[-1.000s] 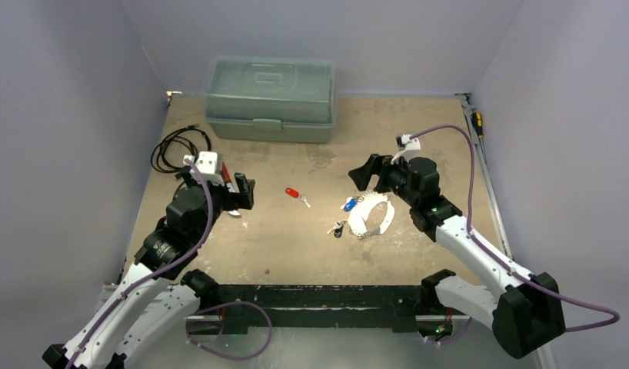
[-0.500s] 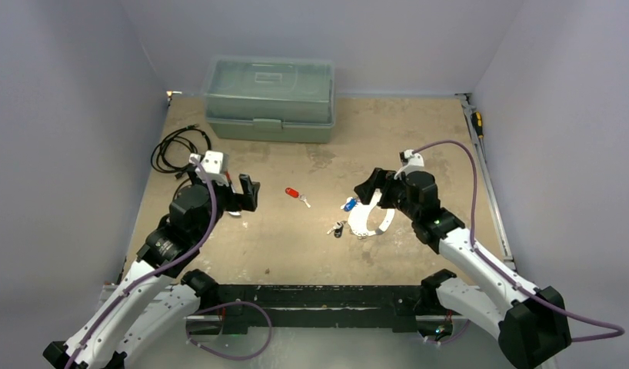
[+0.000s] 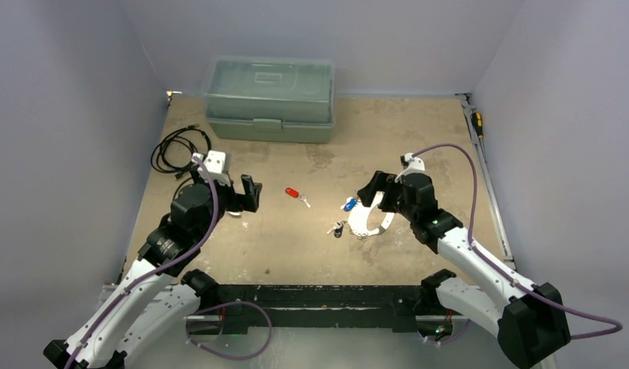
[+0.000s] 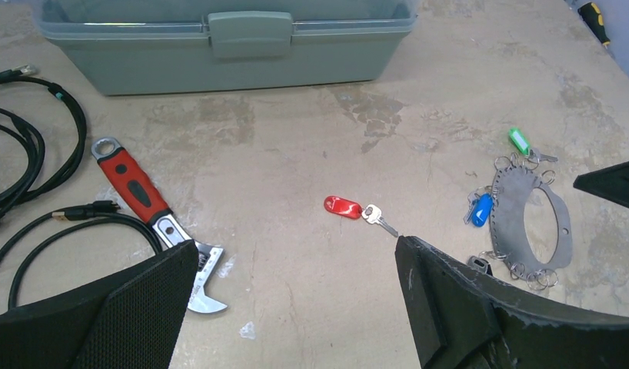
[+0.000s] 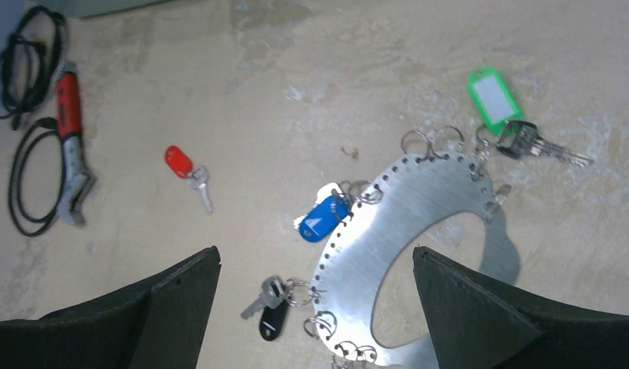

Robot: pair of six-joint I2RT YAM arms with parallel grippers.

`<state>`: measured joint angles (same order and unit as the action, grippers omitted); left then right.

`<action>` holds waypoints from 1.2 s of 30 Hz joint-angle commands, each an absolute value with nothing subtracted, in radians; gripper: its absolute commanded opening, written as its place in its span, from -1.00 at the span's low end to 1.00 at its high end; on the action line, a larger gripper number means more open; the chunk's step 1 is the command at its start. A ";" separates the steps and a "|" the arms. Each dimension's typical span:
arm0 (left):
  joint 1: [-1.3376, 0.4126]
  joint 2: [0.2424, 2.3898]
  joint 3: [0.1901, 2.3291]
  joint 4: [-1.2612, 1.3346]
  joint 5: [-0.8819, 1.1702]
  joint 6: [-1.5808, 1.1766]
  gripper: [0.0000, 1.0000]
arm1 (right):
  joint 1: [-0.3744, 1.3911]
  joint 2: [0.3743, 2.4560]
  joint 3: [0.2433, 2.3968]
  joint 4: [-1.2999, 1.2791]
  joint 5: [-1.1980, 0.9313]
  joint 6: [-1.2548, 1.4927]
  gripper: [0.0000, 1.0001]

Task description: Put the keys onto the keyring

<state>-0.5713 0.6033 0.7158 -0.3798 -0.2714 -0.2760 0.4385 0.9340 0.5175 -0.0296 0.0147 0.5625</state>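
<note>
Left gripper [image 4: 296,257]: jaws spread wide, holding nothing; stands over bare table [image 4: 296,154], with the wrench on its left and the red key ahead.
Right gripper [image 5: 315,261]: jaws spread wide, holding nothing; poised over the keyring.
Keyring [image 5: 419,207]: flat silvery hoop with a row of holes along its rim, lying flat on the table right of centre.
Black key [image 5: 271,315]: on a small split ring at the hoop's near-left rim.
Blue key [image 5: 321,219]: on a small ring at the hoop's left rim, its tag overlapping the edge.
Green key [image 5: 492,96]: on a small ring at the hoop's far rim.
Red key [image 5: 178,161]: loose on the table, well apart from the hoop, between the two grippers.
Wrench [image 4: 134,184]: red-handled, adjustable, lying left.
Cables [image 4: 27,146]: black, coiled, beside the wrench at far left.
Toolbox [image 4: 219,46]: grey-green, lid shut, at the far edge.
Screwdriver [image 3: 476,121]: yellow and black, at the far right edge.
</note>
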 commanded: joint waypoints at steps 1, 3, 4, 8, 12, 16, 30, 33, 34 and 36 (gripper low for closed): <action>-0.566 0.607 0.713 -0.335 -0.256 -0.267 0.98 | 0.443 0.974 0.562 -0.130 0.090 0.600 0.98; -0.566 0.608 0.714 -0.335 -0.255 -0.268 0.98 | 0.442 0.991 0.575 -0.172 0.143 0.624 0.98; -0.566 0.609 0.715 -0.335 -0.254 -0.267 0.98 | 0.443 1.002 0.581 -0.188 0.176 0.637 0.98; -0.566 0.611 0.715 -0.334 -0.250 -0.266 0.98 | 0.442 1.052 0.606 -0.217 0.291 0.682 0.71; -0.565 0.613 0.713 -0.335 -0.247 -0.266 0.98 | 0.442 1.099 0.611 -0.214 0.347 0.747 0.46; -0.566 0.610 0.713 -0.336 -0.244 -0.265 0.98 | 0.443 1.175 0.639 -0.205 0.404 0.770 0.18; -0.566 0.609 0.712 -0.333 -0.232 -0.265 0.98 | 0.427 1.423 0.720 -0.131 0.525 0.739 -0.17; -0.566 0.609 0.710 -0.332 -0.231 -0.265 0.97 | 0.410 1.452 0.725 -0.111 0.524 0.717 -0.22; -0.566 0.608 0.710 -0.331 -0.229 -0.266 0.98 | 0.402 1.458 0.725 -0.107 0.522 0.712 -0.26; -0.566 0.610 0.710 -0.330 -0.228 -0.265 0.97 | 0.392 1.469 0.728 -0.104 0.519 0.705 -0.33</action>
